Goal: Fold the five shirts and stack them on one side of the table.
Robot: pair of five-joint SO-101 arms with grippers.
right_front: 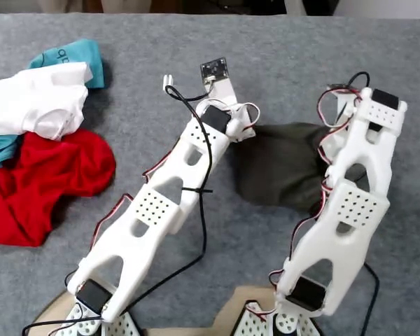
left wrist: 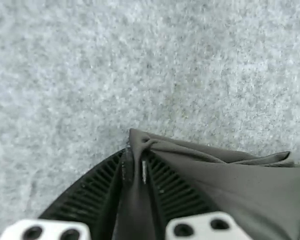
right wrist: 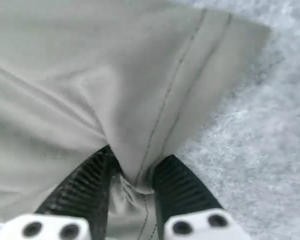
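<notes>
A dark olive shirt (right_front: 276,168) lies bunched on the grey table (right_front: 280,56) between my two arms. My left gripper (left wrist: 140,162) is shut on a pinched fold at one edge of the olive shirt (left wrist: 240,185), close above the table; in the high view the left gripper (right_front: 243,130) sits at the shirt's left edge. On the far side, my right gripper (right wrist: 132,182) is shut on a stitched hem of the olive shirt (right wrist: 115,75). A red shirt (right_front: 45,178), a white shirt (right_front: 35,101) and a teal shirt (right_front: 73,54) lie heaped at the table's left.
The heap of shirts takes up the left side of the table. Bare grey felt stretches behind the arms and to the right of the olive shirt. Loose cables (right_front: 199,175) run along the left arm.
</notes>
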